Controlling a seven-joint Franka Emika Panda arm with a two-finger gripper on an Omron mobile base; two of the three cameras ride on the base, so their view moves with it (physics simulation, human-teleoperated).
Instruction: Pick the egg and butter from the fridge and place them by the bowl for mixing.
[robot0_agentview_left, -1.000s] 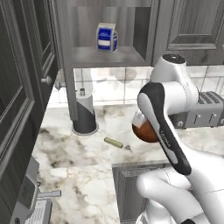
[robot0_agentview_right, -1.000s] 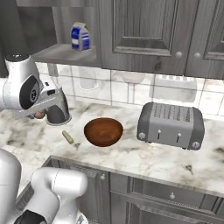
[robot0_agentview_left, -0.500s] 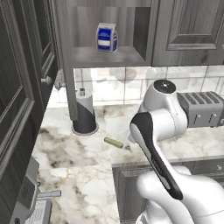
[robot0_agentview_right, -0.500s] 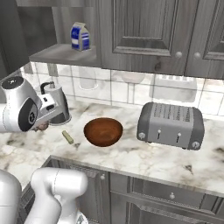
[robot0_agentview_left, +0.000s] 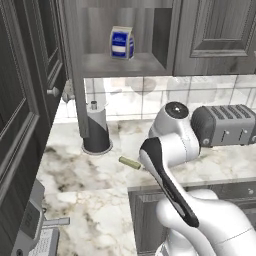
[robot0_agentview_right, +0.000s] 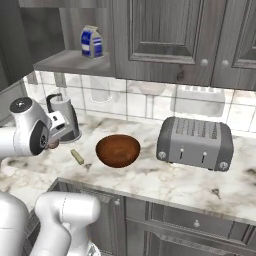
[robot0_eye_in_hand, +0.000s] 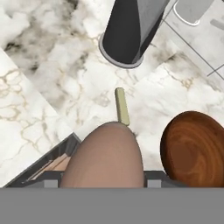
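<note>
The egg (robot0_eye_in_hand: 107, 151), smooth and reddish-brown, sits between my gripper's (robot0_eye_in_hand: 104, 180) fingers, which are shut on it. In the right base view the gripper (robot0_agentview_right: 53, 143) hangs low over the marble counter, left of the bowl (robot0_agentview_right: 118, 150). The butter (robot0_agentview_right: 77, 156) lies flat on the counter between hand and bowl; it is a slim pale stick (robot0_eye_in_hand: 122, 106) just beyond the egg. The dark reddish bowl (robot0_eye_in_hand: 194, 146) stands to the right of the egg. In the left base view the butter (robot0_agentview_left: 130, 163) lies beside my arm, which hides the bowl. The fridge is out of view.
A dark-based electric kettle stands at the backsplash behind the butter. A grey toaster (robot0_agentview_right: 195, 143) is right of the bowl. A blue milk carton (robot0_agentview_right: 92, 41) sits on the open shelf above. The counter's front edge (robot0_agentview_right: 150, 195) runs below the bowl.
The arm has swung down and folded lower, carrying the egg closer to the counter beside the butter. In the left base view it now covers the bowl.
</note>
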